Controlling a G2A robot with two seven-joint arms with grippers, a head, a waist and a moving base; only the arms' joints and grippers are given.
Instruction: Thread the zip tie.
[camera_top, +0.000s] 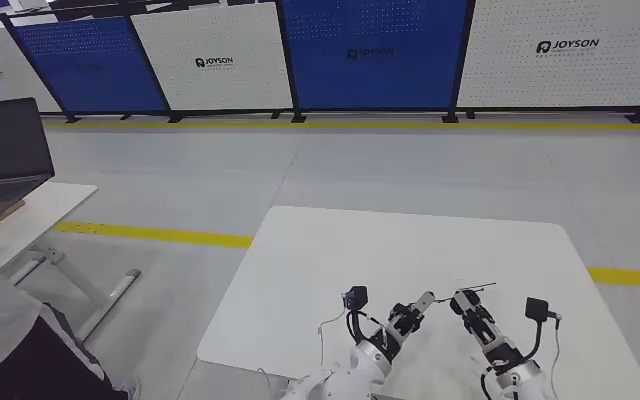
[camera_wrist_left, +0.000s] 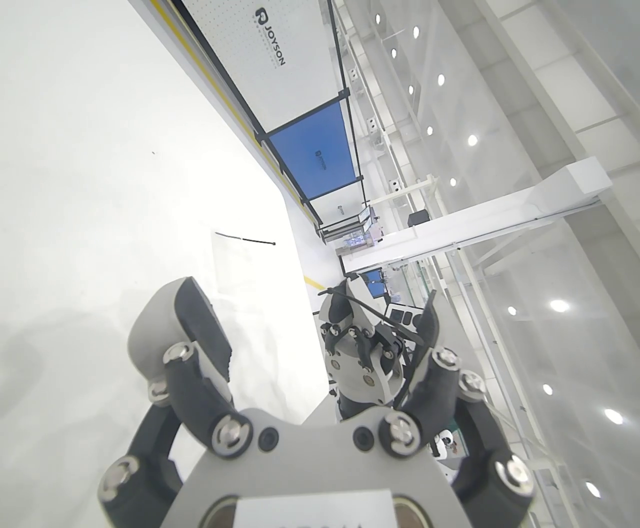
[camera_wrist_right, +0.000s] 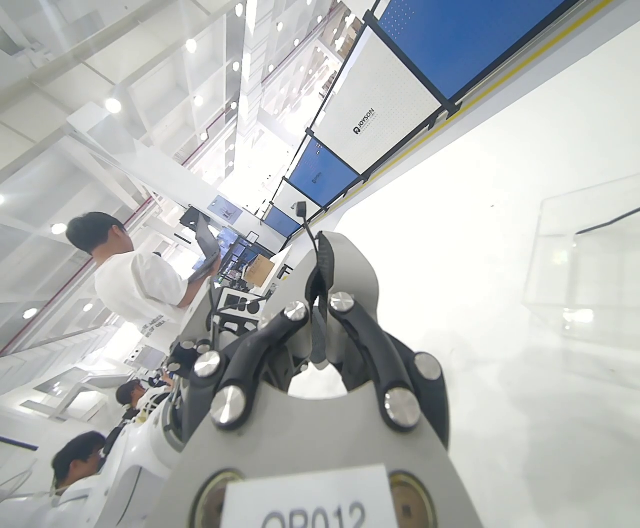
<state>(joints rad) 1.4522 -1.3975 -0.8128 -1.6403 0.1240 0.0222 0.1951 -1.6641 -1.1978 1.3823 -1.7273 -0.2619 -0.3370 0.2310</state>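
Note:
My right gripper (camera_wrist_right: 320, 247) is shut on a black zip tie (camera_wrist_right: 306, 220), whose square head sticks out past the fingertips. In the left wrist view that same zip tie (camera_wrist_left: 372, 312) runs slantwise across the right gripper (camera_wrist_left: 350, 305), and its strap reaches close to one of my left fingers (camera_wrist_left: 429, 320). My left gripper (camera_wrist_left: 312, 310) is open, with nothing held between its pads. It faces the right gripper at short range. In the top view the left gripper (camera_top: 424, 304) and right gripper (camera_top: 463, 300) meet well above the white table (camera_top: 400, 250) near its front edge.
A clear plastic box (camera_wrist_right: 575, 265) stands on the table just beyond the grippers, with a second black zip tie (camera_wrist_left: 245, 240) lying on it. Blue and white partition panels (camera_top: 370, 55) line the far side of the floor. A second table (camera_top: 40, 215) stands to the left.

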